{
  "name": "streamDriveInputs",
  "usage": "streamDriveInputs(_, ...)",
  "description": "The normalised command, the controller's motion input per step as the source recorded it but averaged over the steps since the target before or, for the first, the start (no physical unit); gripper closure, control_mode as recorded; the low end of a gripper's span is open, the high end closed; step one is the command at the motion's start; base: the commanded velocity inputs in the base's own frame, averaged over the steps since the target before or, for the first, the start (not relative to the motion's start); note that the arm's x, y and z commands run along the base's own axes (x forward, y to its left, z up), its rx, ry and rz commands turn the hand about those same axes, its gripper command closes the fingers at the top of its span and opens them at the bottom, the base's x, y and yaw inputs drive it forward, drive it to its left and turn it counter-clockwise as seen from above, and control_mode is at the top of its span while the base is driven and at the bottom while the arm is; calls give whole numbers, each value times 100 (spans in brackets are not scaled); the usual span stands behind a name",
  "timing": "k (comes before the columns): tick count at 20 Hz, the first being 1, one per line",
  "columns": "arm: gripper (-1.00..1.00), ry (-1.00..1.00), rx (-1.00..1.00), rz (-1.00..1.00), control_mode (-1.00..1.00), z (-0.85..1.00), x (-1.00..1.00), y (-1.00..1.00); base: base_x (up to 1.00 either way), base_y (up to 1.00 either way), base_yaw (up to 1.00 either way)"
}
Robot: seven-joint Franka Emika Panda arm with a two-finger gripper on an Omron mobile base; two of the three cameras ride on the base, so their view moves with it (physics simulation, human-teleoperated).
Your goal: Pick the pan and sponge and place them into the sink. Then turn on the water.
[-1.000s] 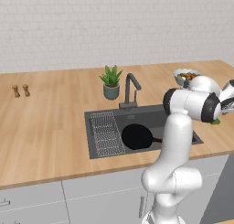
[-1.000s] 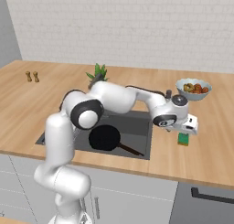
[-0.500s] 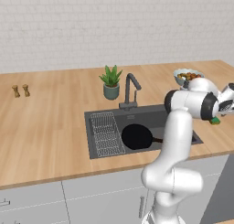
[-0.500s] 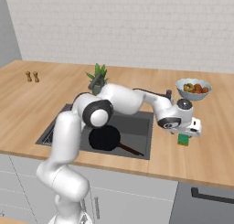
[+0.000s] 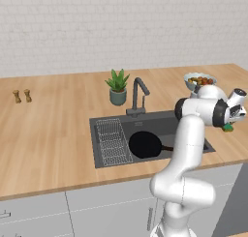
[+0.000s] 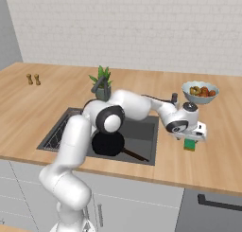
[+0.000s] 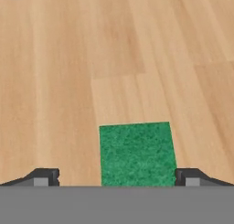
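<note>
- Since the earlier frames, the arm has shifted mainly at the elbow, the gripper (image 6: pixel 193 137) barely moving and staying over the sponge (image 6: pixel 189 144); the pan (image 5: pixel 145 144) has not shifted.
- The gripper stands fully wide and holds nothing. In the hand view one fingertip (image 7: pixel 43 177) sits left of the sponge (image 7: pixel 137 153) and the other right of it, the first clear of its side, the second right at its edge.
- This straddling stance appears chosen so that closing the fingers would pinch the sponge across its shorter width.
- The sponge lies flat on the desk (image 6: pixel 217 160), green face up, just right of the sink (image 6: pixel 142 131) and nearer the front edge than the fruit bowl (image 6: pixel 200 92).
- In the hand view the sponge's long axis runs away from the camera, crosswise to the closing line of the fingers.
- The pan rests flat in the sink basin, beside the wire rack (image 5: pixel 111 140); its handle (image 5: pixel 168 148) points right, toward the arm.
- No water shows at the faucet (image 5: pixel 138 95); that step is judged not yet done.
</note>
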Motion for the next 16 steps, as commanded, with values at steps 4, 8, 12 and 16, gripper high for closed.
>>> streamDriveInputs(4, -100, 1, 0, 1, -100, -12, 26, -25, 0, 0, 0)
streamDriveInputs(8, -100, 0, 0, 2, -100, -6, 12, -27, 0, 0, 0)
streamDriveInputs(12, -100, 0, 0, 2, -100, -16, 0, -16, 0, 0, 0)
streamDriveInputs(16, -100, 0, 0, 3, -100, -33, -13, -3, 0, 0, 0)
